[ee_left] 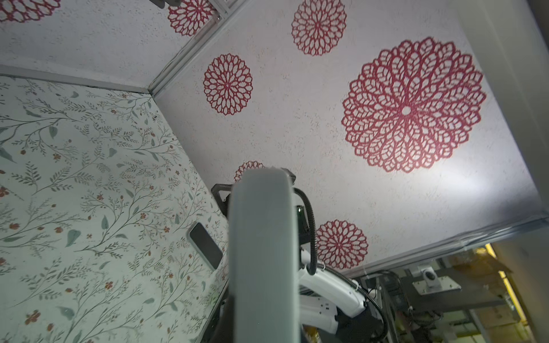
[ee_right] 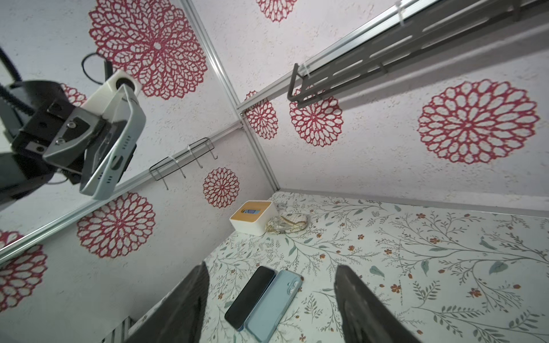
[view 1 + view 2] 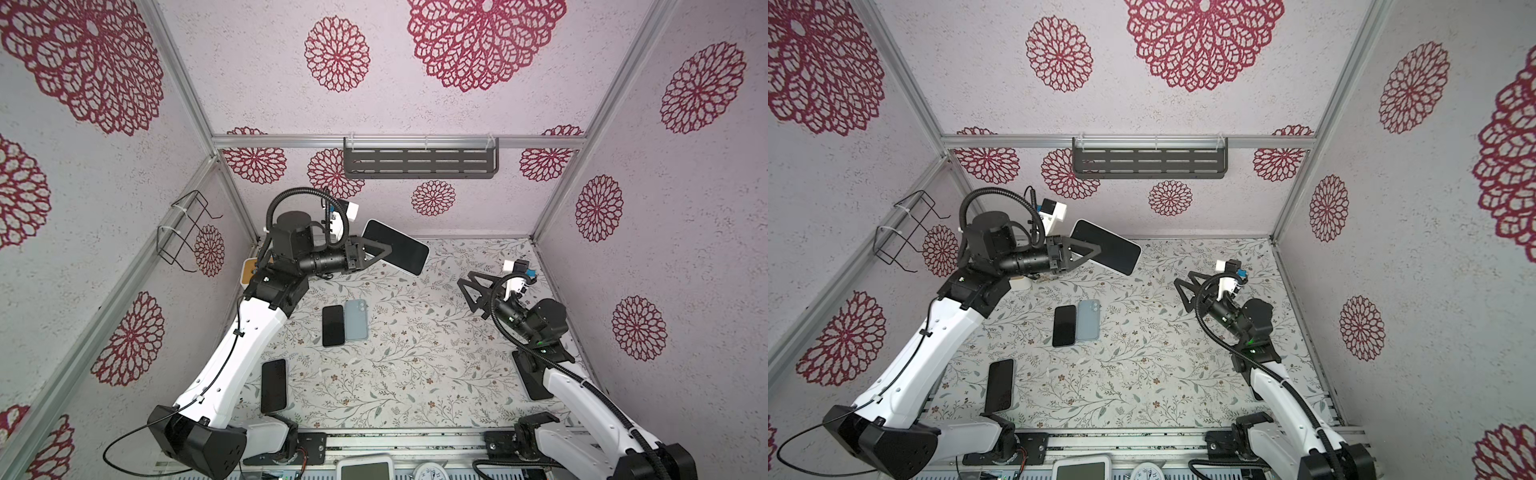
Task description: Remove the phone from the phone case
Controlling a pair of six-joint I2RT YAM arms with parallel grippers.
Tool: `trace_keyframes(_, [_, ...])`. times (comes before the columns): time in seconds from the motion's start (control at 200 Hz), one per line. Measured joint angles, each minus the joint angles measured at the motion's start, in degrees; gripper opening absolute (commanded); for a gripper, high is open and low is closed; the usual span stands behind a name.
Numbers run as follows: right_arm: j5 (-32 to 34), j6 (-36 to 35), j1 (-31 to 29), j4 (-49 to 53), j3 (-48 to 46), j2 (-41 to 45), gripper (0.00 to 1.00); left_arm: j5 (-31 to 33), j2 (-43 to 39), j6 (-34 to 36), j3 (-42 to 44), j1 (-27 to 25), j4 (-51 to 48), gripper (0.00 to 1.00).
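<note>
A phone (image 3: 401,248) (image 3: 1113,248) with a dark screen sits in a pale grey-blue phone case (image 1: 261,252) (image 2: 120,148). It is held up in the air over the table's back middle. My left gripper (image 3: 384,249) (image 3: 1096,250) is shut on one end of it, flat across screen and back. In the left wrist view the case's edge hides the jaws. My right gripper (image 3: 467,296) (image 3: 1183,294) (image 2: 271,268) hangs open and empty to the right of the cased phone, well apart from it.
On the flowered table lie a dark phone (image 3: 333,326) beside a light blue case (image 3: 356,320), another dark phone (image 3: 274,385) by the left arm, and one (image 3: 536,380) under the right arm. A white box (image 2: 252,218) and a crumpled bag (image 2: 286,223) sit at the back left.
</note>
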State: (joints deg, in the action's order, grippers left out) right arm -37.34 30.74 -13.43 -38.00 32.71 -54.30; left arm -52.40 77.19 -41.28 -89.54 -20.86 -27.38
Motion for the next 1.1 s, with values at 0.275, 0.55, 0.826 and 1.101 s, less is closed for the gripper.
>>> trace_keyframes(0.275, [-13.25,-7.32,0.02,14.6,12.09,-2.82,0.72,1.99,10.95,31.06,-15.23,-1.7,-36.22,0.0])
trace_keyframes(0.55, [-21.44,-9.77,-1.84,18.29,13.55,-10.29,0.7,8.5,13.6,43.08,-17.77,-9.46,-47.5,0.0])
trace_keyframes(0.826, [-21.49,-13.33,-6.23,20.33,13.44,-11.26,0.69,8.61,15.56,46.9,-18.36,-10.8,-48.19,0.0])
trace_keyframes(1.101, [-21.46,-16.24,-10.95,20.87,14.82,-14.6,0.66,9.64,17.57,48.63,-18.8,-12.37,-48.68,0.0])
